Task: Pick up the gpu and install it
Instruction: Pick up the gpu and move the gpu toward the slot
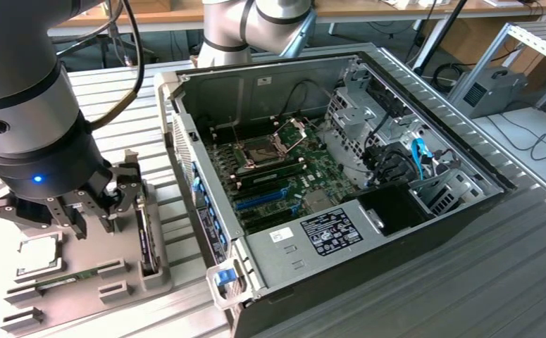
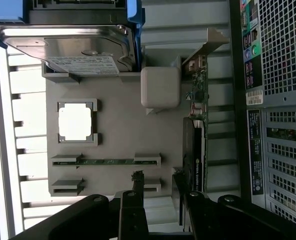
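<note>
The gpu point(image 2: 194, 150) is a thin black card standing on edge in a slot along one side of the grey parts holder point(image 2: 118, 130), its silver bracket point(image 2: 200, 45) at one end. In the exterior view the gpu point(image 1: 145, 243) stands on the holder's side nearest the computer case. My gripper point(image 2: 158, 197) hangs open above the holder, just beside the card, with nothing between its fingers. One finger point(image 2: 180, 192) is close to the card's end. In the exterior view my gripper point(image 1: 98, 211) hovers over the holder at the left.
The holder also carries a silver hard drive point(image 2: 73, 47), a processor chip point(image 2: 75, 122) and a green memory stick point(image 2: 105, 161). The open computer case point(image 1: 348, 176) lies at the exterior view's right, motherboard with blue slots point(image 1: 258, 201) exposed. Its rear panel point(image 2: 273, 100) borders the holder.
</note>
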`<state>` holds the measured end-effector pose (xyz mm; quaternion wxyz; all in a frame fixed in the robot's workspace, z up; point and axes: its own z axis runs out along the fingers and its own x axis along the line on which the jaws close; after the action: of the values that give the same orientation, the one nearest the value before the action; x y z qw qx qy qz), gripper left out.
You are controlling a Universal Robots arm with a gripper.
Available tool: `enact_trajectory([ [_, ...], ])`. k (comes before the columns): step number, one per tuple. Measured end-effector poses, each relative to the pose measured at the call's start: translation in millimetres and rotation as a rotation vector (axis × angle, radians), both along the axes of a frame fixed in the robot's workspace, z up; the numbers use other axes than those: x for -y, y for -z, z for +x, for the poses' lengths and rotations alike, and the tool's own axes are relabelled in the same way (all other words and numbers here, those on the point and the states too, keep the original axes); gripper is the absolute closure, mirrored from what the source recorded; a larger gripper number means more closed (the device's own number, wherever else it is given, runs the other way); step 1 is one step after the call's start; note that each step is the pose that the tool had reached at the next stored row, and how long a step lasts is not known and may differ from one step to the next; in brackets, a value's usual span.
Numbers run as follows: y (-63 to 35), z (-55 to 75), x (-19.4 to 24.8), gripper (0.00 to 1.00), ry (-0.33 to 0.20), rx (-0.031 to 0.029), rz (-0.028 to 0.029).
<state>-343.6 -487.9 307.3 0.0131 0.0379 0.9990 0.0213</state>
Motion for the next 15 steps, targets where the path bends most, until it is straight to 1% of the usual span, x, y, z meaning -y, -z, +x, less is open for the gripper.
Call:
enact_trajectory([
  [15, 4.4, 0.0, 0.0, 0.64, 0.0, 0.0, 0.0],
])
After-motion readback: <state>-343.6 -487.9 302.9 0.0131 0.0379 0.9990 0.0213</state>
